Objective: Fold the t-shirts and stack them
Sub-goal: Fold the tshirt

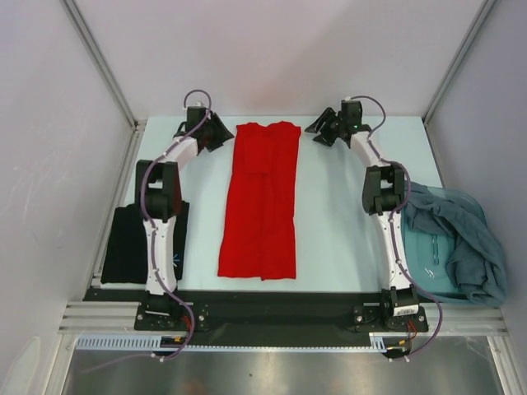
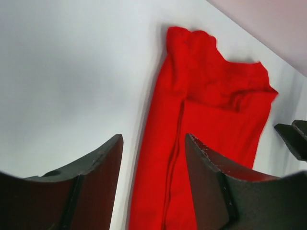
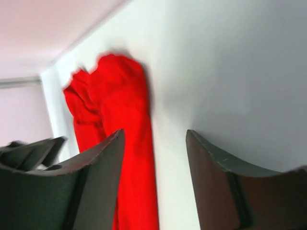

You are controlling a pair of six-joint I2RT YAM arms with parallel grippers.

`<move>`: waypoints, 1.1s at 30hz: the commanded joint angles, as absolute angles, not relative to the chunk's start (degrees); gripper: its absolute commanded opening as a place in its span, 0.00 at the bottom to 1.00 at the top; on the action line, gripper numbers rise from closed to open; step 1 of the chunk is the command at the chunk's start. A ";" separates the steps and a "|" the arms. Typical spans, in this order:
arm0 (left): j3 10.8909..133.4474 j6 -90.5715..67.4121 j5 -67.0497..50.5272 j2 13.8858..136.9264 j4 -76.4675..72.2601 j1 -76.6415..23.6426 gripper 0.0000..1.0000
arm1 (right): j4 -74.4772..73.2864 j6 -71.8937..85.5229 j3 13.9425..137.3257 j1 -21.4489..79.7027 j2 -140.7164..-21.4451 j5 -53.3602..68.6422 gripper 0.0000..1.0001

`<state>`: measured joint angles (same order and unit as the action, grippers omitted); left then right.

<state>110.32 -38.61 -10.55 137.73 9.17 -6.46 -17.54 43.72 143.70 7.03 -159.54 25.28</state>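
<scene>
The red t-shirt (image 1: 261, 202) lies folded into a long narrow strip down the middle of the table. It also shows in the left wrist view (image 2: 206, 120) and the right wrist view (image 3: 120, 120). My left gripper (image 1: 216, 134) is open and empty just left of the strip's far end. My right gripper (image 1: 319, 130) is open and empty just right of that end. A black t-shirt (image 1: 125, 244) lies folded at the near left, partly under the left arm. Teal-grey t-shirts (image 1: 451, 243) lie in a heap at the near right.
White walls close in the table (image 1: 346, 239) at the back and sides. A black rail (image 1: 272, 306) with the arm bases runs along the near edge. Bare tabletop lies on both sides of the red strip.
</scene>
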 commanded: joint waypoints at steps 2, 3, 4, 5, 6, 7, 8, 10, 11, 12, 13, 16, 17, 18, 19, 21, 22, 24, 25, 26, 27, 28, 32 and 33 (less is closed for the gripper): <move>93.64 -30.93 -9.84 116.08 12.30 -6.33 0.59 | -31.28 34.82 132.33 5.89 -143.90 25.22 0.62; 85.77 -31.37 -11.50 113.23 13.17 -6.42 0.59 | -32.07 32.28 128.36 6.15 -138.22 26.44 0.63; 81.78 -31.46 -12.56 109.81 13.36 -6.50 0.59 | -33.12 31.21 124.75 6.33 -135.64 27.24 0.63; 77.82 -30.86 -12.57 103.95 13.88 -6.94 0.59 | -33.48 30.24 116.45 7.20 -132.40 28.03 0.63; 71.17 -30.24 -11.09 100.67 16.50 -8.07 0.59 | -34.01 29.36 112.45 7.73 -129.49 29.08 0.63; 67.88 -29.71 -10.64 97.76 18.00 -8.78 0.58 | -33.32 28.66 107.89 8.43 -123.11 29.87 0.63; 64.55 -29.62 -10.72 95.04 18.97 -9.83 0.59 | -31.92 28.48 102.01 9.13 -119.83 30.93 0.63; 54.53 -30.76 -11.25 86.16 20.74 -10.81 0.58 | -27.97 28.91 87.15 12.29 -110.63 33.57 0.63; 51.36 -31.81 -11.42 82.74 20.92 -11.85 0.57 | -26.91 28.92 82.84 13.52 -108.13 34.27 0.63; 46.19 -32.51 -11.34 77.75 21.44 -12.39 0.57 | -26.02 29.00 75.05 15.97 -105.32 35.41 0.63; 43.79 -33.04 -11.08 75.26 21.79 -12.83 0.57 | -24.28 29.70 71.49 17.21 -102.86 35.59 0.63; 37.10 -35.07 -11.16 69.55 23.99 -14.32 0.57 | -18.84 32.77 58.68 22.56 -94.15 36.47 0.62; 35.87 -35.42 -10.64 68.65 24.52 -15.28 0.57 | -17.33 35.48 55.40 23.81 -90.13 36.65 0.62; 33.95 -35.51 -10.46 67.86 25.22 -15.99 0.57 | -14.70 36.64 52.76 24.95 -88.35 36.30 0.62; 33.14 -35.86 -10.28 67.07 25.49 -16.61 0.57 | -13.37 37.87 47.60 27.57 -86.50 35.86 0.61; 31.39 -36.30 -9.58 66.27 26.45 -18.01 0.56 | -9.78 41.47 43.26 30.05 -82.28 34.81 0.58; 30.77 -36.56 -9.41 65.83 26.46 -18.28 0.56 | -9.15 42.27 39.59 31.80 -81.22 34.28 0.57; 28.58 -37.18 -8.36 64.25 25.93 -19.07 0.54 | -8.53 43.59 36.75 33.31 -78.33 32.01 0.56; 27.96 -37.35 -8.35 63.90 25.67 -19.25 0.54 | -8.00 44.03 35.52 33.83 -77.61 31.47 0.55; 27.51 -38.05 -8.52 63.81 25.06 -20.21 0.53 | -7.30 44.56 33.07 34.62 -76.82 31.12 0.55; 27.07 -38.67 -8.70 64.24 24.79 -20.56 0.52 | -5.82 45.78 32.00 34.80 -76.29 30.59 0.54; 26.64 -40.06 -9.05 64.60 24.79 -20.83 0.51 | -5.02 46.14 31.12 35.15 -75.85 30.50 0.54; 23.91 -42.27 -9.23 66.79 24.26 -21.27 0.50 | -1.33 47.11 27.60 36.47 -77.52 29.62 0.52; 23.04 -42.71 -9.14 66.97 23.74 -21.36 0.49 | 1.20 47.63 27.34 36.65 -78.56 29.36 0.51</move>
<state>26.61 -40.12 -10.24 65.34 23.73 -20.60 -6.59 45.34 28.36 35.75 -77.49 31.29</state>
